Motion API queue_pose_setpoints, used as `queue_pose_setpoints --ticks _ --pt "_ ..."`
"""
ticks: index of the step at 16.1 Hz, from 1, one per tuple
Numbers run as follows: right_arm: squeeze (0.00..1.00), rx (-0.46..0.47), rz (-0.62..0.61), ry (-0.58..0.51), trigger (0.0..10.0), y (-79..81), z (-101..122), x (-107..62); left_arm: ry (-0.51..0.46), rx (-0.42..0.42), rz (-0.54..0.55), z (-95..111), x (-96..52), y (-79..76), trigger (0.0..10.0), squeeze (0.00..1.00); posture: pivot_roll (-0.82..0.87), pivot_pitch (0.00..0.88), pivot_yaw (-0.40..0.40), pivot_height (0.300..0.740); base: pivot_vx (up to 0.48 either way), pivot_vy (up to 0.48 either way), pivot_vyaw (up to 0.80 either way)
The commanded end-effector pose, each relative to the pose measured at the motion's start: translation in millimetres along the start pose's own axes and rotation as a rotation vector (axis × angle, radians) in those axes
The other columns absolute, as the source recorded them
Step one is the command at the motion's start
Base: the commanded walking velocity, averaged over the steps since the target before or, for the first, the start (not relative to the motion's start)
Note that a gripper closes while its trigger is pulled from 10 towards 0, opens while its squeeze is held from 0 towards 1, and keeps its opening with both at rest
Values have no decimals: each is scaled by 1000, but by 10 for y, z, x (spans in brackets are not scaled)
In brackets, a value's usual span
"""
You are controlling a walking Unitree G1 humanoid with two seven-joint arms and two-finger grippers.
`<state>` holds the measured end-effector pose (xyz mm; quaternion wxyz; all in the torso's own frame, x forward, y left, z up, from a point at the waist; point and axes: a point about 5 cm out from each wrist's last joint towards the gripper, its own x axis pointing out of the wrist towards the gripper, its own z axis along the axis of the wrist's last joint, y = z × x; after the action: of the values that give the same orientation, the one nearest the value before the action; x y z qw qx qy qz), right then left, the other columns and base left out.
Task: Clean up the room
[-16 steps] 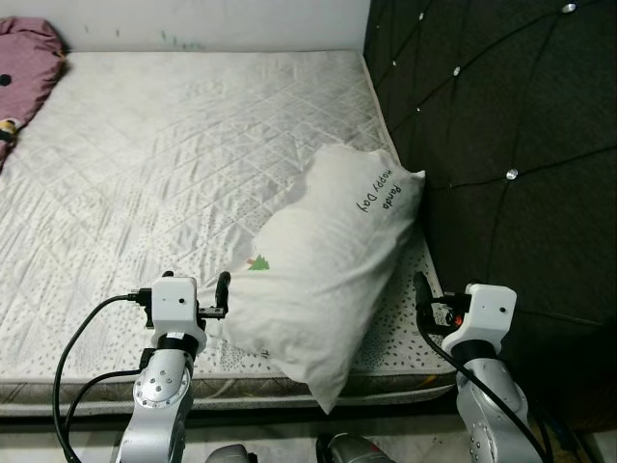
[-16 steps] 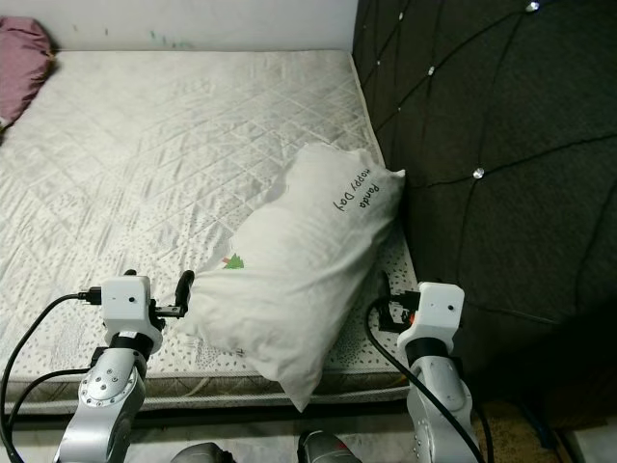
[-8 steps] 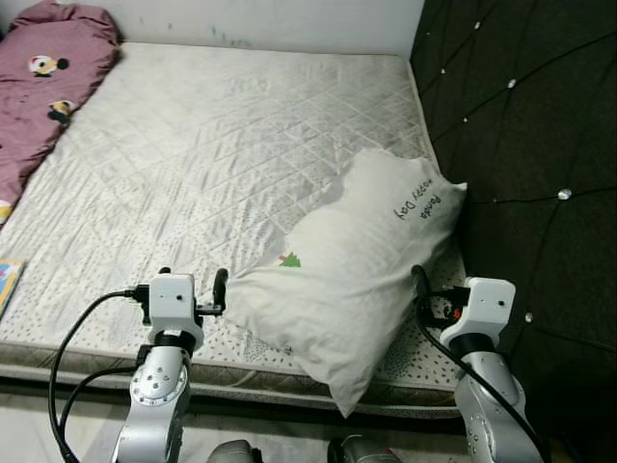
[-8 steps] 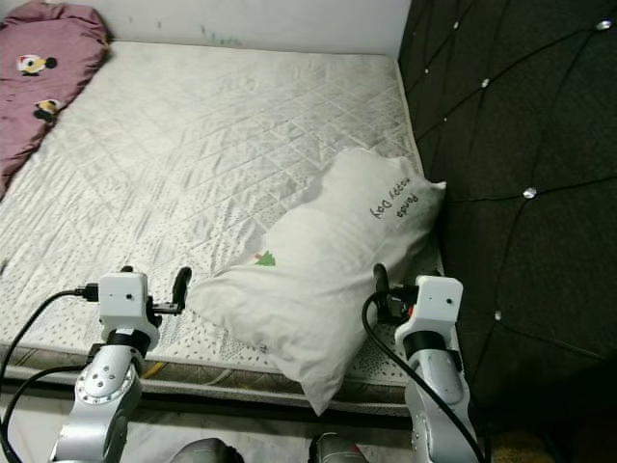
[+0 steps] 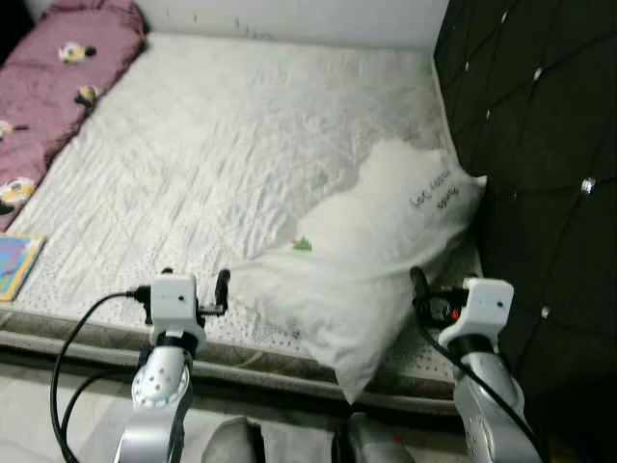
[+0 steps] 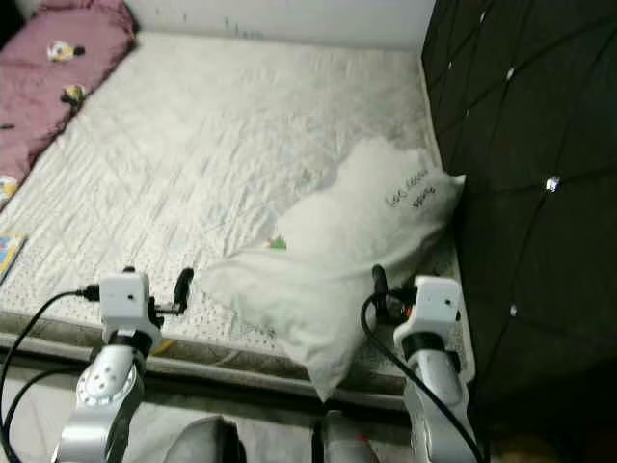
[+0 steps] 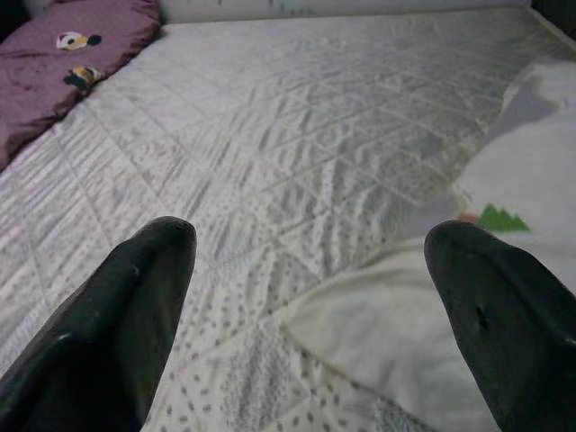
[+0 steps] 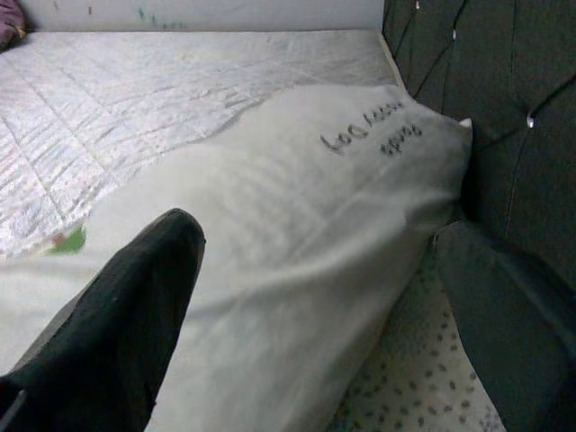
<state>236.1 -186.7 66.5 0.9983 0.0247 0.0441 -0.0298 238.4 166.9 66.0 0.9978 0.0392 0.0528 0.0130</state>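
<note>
Pillow: we are looking at a white pillow [image 5: 386,251] lying on the mattress [image 5: 241,145], its far end leaning against the dark tufted headboard [image 5: 540,145], its near corner hanging over the mattress edge.
Writing: dark script is showing near the pillow's far end, too blurred for us to read; a small green mark [image 5: 303,245] is sitting near the middle.
Left gripper: our left gripper [image 7: 310,270] is hovering over the mattress edge just beside the pillow's near corner, fingers spread apart, holding nothing.
Right gripper: our right gripper [image 8: 333,297] is reaching alongside the pillow, fingers parted, one over the pillow, the other by the headboard, gripping nothing.
Blanket: a maroon blanket [image 5: 58,68] with cartoon prints is lying along the mattress's far left.
Book: a colourful book [image 5: 19,265] is resting at the left edge.
</note>
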Motion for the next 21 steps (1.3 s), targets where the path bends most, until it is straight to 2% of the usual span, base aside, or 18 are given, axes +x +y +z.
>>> queue_pose_setpoints --ticks 1,17,21 --pt "0 3 0 14 10000 -5 -27 -24 14 6 0 -18 -21 9 10000 0 -38 126 19 612 0 0 0" --pt "0 -9 0 29 10000 -20 -45 -10 6 -45 -75 6 -34 -56 10000 0 -39 128 12 612 0 0 0" --pt "0 -10 1 27 10000 -25 -39 0 2 -51 -83 14 -34 -61 10000 0 -39 125 12 612 263 0 0"
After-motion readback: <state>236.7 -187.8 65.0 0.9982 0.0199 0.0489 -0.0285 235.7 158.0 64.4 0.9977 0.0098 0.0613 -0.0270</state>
